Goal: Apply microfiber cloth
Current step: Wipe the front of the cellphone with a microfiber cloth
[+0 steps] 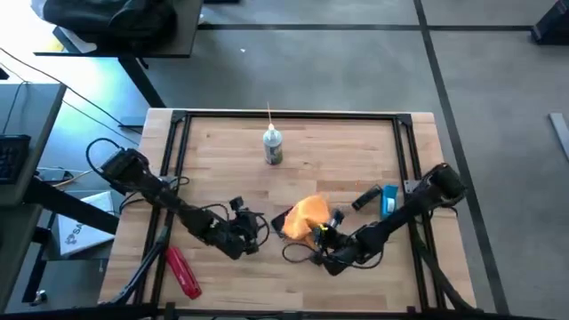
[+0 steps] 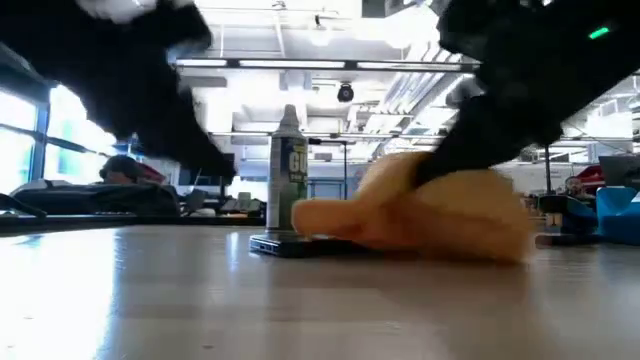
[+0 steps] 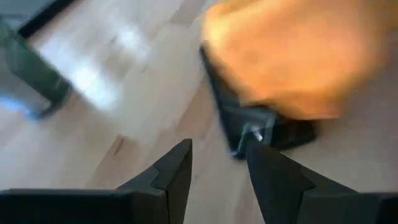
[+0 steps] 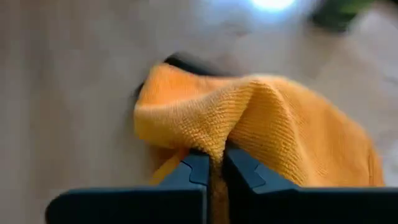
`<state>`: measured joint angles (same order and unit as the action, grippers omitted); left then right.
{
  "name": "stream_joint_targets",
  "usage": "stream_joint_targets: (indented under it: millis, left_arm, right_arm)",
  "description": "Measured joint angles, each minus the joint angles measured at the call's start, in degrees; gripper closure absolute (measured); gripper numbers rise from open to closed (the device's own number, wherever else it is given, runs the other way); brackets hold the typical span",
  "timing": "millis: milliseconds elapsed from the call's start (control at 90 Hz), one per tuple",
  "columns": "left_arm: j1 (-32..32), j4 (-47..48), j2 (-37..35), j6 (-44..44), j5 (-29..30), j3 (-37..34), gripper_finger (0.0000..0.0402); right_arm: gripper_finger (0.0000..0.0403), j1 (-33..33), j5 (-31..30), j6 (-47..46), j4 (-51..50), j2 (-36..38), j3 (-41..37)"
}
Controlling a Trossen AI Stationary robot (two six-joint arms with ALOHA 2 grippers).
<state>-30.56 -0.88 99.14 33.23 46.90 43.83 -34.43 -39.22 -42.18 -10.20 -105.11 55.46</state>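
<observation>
The orange-yellow microfiber cloth (image 1: 307, 216) lies bunched over a black phone (image 2: 290, 245) at the table's middle front. The phone lies flat on the wood, and one end (image 3: 249, 127) shows from under the cloth (image 3: 292, 56). My right gripper (image 4: 214, 163) is shut on the cloth from the right near side (image 1: 318, 235). My left gripper (image 3: 217, 165) stands open just left of the phone (image 1: 253, 233), its fingertips at the phone's bare corner. My right gripper pinches a raised fold (image 4: 217, 140) of the cloth between its two fingers, at the cloth's near side. The fingers come slanting down from the table's right near side. The rest of the cloth (image 2: 430, 215) drapes slack over the phone. My left gripper's finger (image 3: 264, 165) is at the phone's corner; I cannot tell whether it touches.
A white spray bottle (image 1: 272, 147) stands upright behind the phone. A red tool (image 1: 183, 271) lies at the front left. A blue object (image 1: 388, 201) and a small black one (image 1: 366, 197) lie to the right. A black frame (image 1: 293, 116) borders the table.
</observation>
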Motion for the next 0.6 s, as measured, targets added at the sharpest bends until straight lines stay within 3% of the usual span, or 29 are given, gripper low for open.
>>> stream_joint_targets:
  millis: [100,256,467,600]
  left_arm:
    - [2.12,-7.85,5.75,-2.31,-2.75,0.06,0.0268]
    - [3.78,-18.84,11.45,-4.94,-10.93,1.3,0.0268]
    - [-0.64,-17.95,11.29,-8.62,-25.13,5.51,0.0268]
    - [-3.6,-17.46,9.19,-14.88,-23.41,8.16,0.0268]
  right_arm:
    - [0.0403,1.27,5.06,-1.36,-5.66,0.65,0.0]
    - [0.0403,4.18,5.03,-1.22,-12.0,0.23,-0.02]
    - [0.0403,10.02,-5.84,2.47,-16.01,0.23,-0.02]
    - [0.0403,13.27,-7.6,9.45,-13.5,0.51,-0.02]
